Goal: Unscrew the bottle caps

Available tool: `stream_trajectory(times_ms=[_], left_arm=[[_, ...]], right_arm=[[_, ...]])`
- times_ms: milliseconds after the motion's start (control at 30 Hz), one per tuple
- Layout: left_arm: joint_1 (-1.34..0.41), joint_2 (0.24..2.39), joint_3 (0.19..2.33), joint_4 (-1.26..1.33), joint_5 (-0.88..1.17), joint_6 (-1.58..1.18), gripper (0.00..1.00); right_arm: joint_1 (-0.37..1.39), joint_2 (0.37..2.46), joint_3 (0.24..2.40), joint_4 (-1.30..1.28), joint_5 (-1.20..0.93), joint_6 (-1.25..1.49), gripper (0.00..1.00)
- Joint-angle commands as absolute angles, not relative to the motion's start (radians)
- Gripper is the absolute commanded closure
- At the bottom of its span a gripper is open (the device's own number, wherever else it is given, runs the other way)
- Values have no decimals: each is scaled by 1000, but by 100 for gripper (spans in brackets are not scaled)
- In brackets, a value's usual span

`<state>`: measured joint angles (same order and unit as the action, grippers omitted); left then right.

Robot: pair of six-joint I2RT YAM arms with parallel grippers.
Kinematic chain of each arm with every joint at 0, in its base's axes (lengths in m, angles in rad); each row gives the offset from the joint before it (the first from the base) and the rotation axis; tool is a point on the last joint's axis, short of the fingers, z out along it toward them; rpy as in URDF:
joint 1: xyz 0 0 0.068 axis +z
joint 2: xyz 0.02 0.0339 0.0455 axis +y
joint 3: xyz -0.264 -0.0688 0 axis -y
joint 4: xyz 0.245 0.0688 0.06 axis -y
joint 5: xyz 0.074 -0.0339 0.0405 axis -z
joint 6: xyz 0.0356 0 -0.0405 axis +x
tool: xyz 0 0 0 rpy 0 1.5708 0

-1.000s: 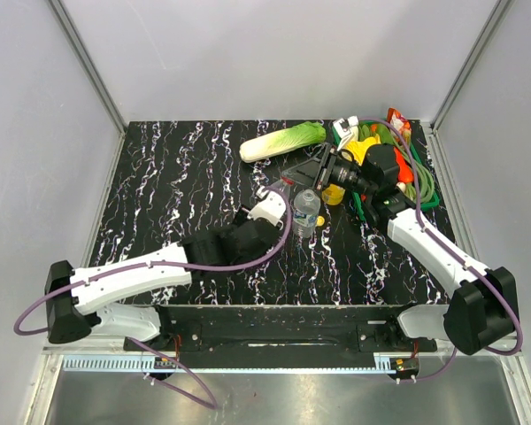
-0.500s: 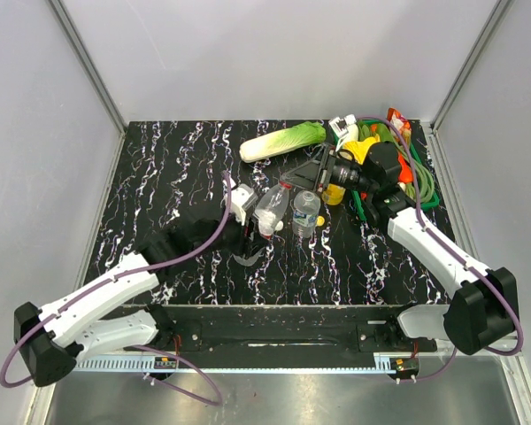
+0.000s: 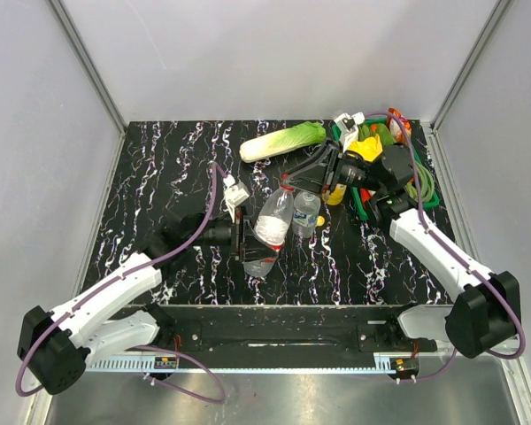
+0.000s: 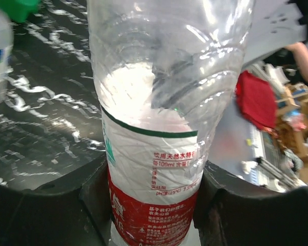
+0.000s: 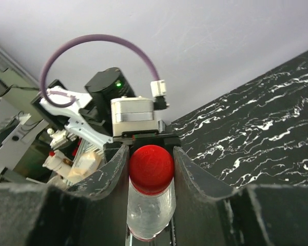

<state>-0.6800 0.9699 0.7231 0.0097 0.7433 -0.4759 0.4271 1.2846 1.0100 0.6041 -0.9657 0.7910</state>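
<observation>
Red cap (image 5: 151, 169) pinched between fingers of the right claw (image 5: 151, 155); clear bottle (image 5: 149, 215) beneath it; marbled table (image 5: 262, 138) beyond.

Bottles: three, namely one red-label bottle (image 4: 151, 128), one blue-label bottle (image 3: 307, 212) and one yellow bottle (image 3: 334, 195), which is mostly hidden. Caps countable: at least two, one red and one yellow. Grippers: two, the left gripper (image 4: 151, 205) and the right gripper (image 5: 150, 154). Cabbage (image 3: 281, 142): one.
</observation>
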Motion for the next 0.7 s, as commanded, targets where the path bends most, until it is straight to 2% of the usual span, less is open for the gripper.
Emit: stream_trajectory(times_ms=[0,167,467,667], left_arm=[[-672,968,703,375,1001,-639,46],[-672,954,673,512,1072,-716,44],[-670,953,643,575,1120,-758,43],[-672,959,606,745,1163,-864,43]], right_arm=[[433,1235,1016,762,-1065,827,100],[433,1236,997,914,-1114,897,100],[433,1259,968,1208,-1134,1057,100],[433,1295,971,1390,-1138,1172,100]])
